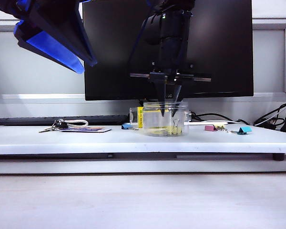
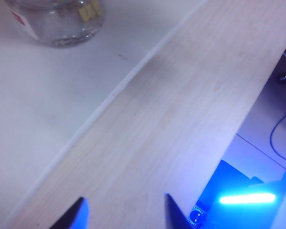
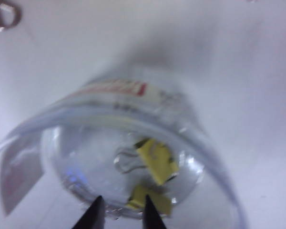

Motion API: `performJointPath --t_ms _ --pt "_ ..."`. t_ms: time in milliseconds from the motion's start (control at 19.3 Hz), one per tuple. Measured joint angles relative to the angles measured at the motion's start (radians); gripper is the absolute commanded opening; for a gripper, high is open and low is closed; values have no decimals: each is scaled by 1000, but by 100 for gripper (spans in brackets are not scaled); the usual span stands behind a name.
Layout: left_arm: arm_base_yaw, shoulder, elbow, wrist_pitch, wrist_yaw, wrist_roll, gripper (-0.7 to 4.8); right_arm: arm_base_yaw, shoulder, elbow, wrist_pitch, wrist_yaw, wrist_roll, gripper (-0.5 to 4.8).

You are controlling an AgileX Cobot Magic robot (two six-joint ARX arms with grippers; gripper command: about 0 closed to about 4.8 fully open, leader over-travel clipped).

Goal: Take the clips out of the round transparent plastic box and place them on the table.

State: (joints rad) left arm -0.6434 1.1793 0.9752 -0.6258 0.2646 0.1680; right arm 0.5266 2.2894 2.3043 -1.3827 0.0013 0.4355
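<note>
Two pale-yellow clips [image 3: 155, 161] lie on the bottom of the round transparent plastic box [image 1: 166, 119], which stands upright near the middle of the white worktop [image 1: 133, 139], in front of a black monitor [image 1: 214, 47]. We see the right tool [image 3: 120, 212] reaching straight down into the open mouth of the box; its two dark fingertips stand a little apart, just above one clip, and they hold nothing. We see the left tool [image 2: 125, 212] high at the left side, well apart from the box, with its fingers wide apart and empty. On the box wall there is a white label with a red strip, but the writing is too blurred to read. A pink clip [image 1: 210, 128] and a teal clip [image 1: 245, 130] lie to the right, and keys [image 1: 55, 126] to the left.
</note>
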Motion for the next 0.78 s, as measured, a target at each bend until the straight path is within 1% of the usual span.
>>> performJointPath --t_ms 208,363,415,467,623,779 --pt "0 0 0 0 0 0 214 0 5 0 1 -55 15 109" --pt "0 0 0 0 0 -2 214 0 18 0 1 -100 69 109" --pt "0 0 0 0 0 -2 214 0 25 -1 1 -106 105 109" --pt "0 0 0 0 0 -3 214 0 30 -1 2 -105 134 109" --pt "0 0 0 0 0 -5 214 0 36 -1 4 -50 259 109" --pt "0 0 0 -3 0 -7 214 0 41 -1 5 -50 317 109"
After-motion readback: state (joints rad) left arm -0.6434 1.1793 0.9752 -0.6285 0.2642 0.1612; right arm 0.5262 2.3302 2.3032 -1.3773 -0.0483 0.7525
